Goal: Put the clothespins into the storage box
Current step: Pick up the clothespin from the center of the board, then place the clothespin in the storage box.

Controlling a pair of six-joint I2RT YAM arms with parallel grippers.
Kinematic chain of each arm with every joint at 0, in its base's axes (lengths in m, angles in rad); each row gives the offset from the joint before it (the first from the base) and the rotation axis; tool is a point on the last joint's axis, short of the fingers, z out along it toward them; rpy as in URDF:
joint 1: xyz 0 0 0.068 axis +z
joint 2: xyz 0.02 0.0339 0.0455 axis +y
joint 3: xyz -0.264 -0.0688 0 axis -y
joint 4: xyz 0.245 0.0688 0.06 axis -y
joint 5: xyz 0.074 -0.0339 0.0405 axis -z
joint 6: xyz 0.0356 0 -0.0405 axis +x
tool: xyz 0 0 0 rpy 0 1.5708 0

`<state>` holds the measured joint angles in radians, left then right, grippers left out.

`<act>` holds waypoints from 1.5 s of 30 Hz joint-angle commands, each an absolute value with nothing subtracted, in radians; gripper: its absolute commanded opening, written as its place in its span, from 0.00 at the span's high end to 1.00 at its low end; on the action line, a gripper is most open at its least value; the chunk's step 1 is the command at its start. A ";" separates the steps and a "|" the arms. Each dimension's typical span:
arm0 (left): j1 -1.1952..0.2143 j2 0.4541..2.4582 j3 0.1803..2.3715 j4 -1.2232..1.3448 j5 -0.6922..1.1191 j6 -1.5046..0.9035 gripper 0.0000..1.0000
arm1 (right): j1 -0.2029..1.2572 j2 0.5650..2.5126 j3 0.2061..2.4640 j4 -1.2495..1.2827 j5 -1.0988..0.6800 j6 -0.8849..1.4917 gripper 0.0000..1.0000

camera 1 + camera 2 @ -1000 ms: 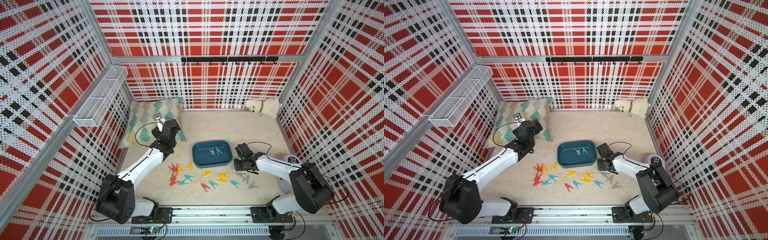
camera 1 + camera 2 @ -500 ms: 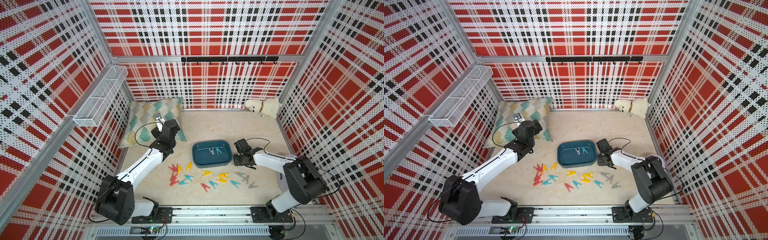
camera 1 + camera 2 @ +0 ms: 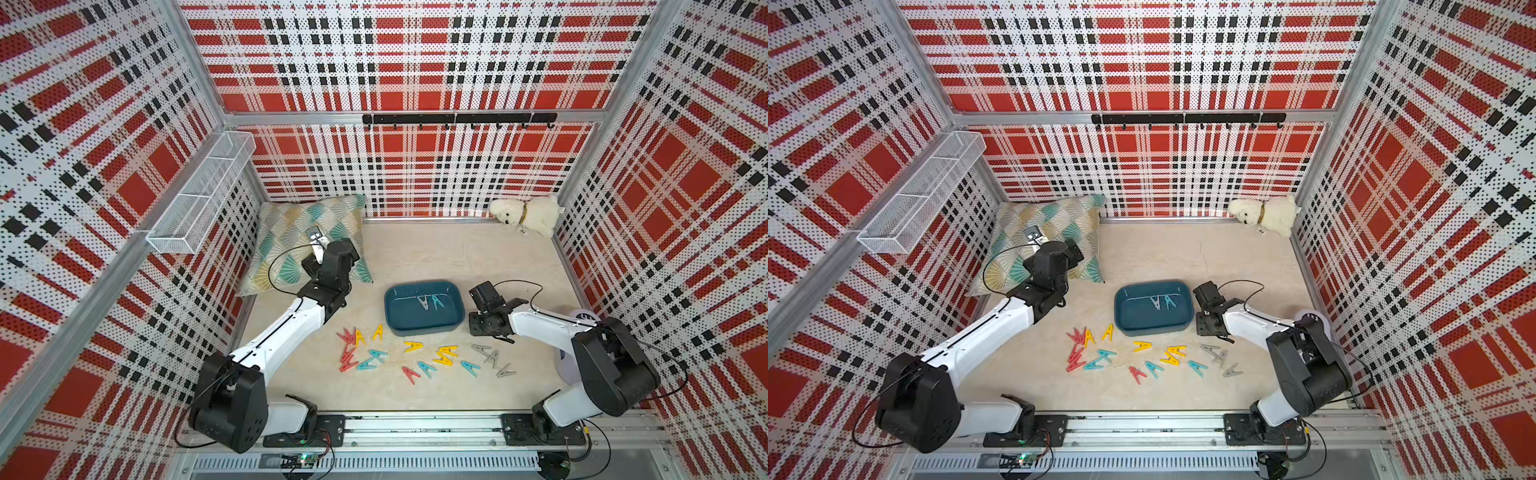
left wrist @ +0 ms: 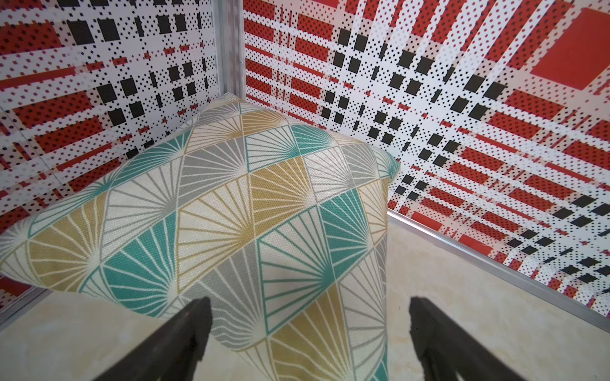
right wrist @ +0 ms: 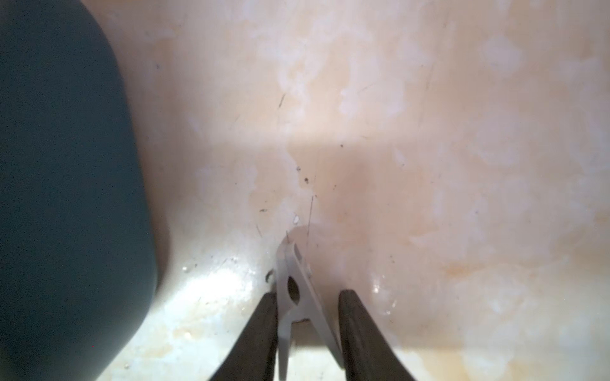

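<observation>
The storage box point(image 3: 424, 329) point(image 3: 1152, 329) is a dark teal tray in mid-table, holding a grey clothespin point(image 3: 423, 302) and a teal one point(image 3: 437, 301). Several red, yellow, teal and grey clothespins point(image 3: 413, 346) point(image 3: 1142, 345) lie scattered on the table in front of it. My right gripper point(image 5: 307, 297) points down at the table just right of the box wall point(image 5: 66, 198), shut on a grey clothespin point(image 5: 290, 264) whose legs spread between the fingers. In both top views its wrist point(image 3: 488, 322) point(image 3: 1212, 322) hides the tips. My left gripper point(image 4: 308, 303) stands open over the cushion's corner, holding nothing.
A patterned cushion point(image 3: 299, 232) fills the back left corner. A plush toy point(image 3: 525, 214) sits at the back right. A white wire basket point(image 3: 199, 195) hangs on the left wall, and a pale round object point(image 3: 582, 318) stands behind my right arm.
My right gripper shifted slightly toward the box and back, and its jaws widened then narrowed on the grey clothespin. The left arm has not moved.
</observation>
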<state>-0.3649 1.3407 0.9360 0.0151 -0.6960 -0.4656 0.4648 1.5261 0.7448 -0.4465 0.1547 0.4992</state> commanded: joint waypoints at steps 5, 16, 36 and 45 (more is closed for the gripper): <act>-0.357 1.322 0.927 0.021 -0.698 -0.461 0.01 | 0.471 1.516 0.739 -0.567 0.174 0.501 0.66; -0.357 1.331 0.930 0.031 -0.684 -0.465 0.01 | 0.472 1.466 0.904 -0.683 0.237 0.446 0.66; -0.364 1.388 0.951 0.031 -0.690 -0.468 0.01 | 0.743 1.777 1.489 -0.716 0.148 0.373 0.66; -0.365 1.388 0.951 0.025 -0.699 -0.467 0.01 | 0.796 1.971 1.545 -0.653 0.090 0.401 0.66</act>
<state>-0.3653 1.3842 0.9360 0.0185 -0.6884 -0.4664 0.7982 1.9366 1.5314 -0.6811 0.1139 0.3832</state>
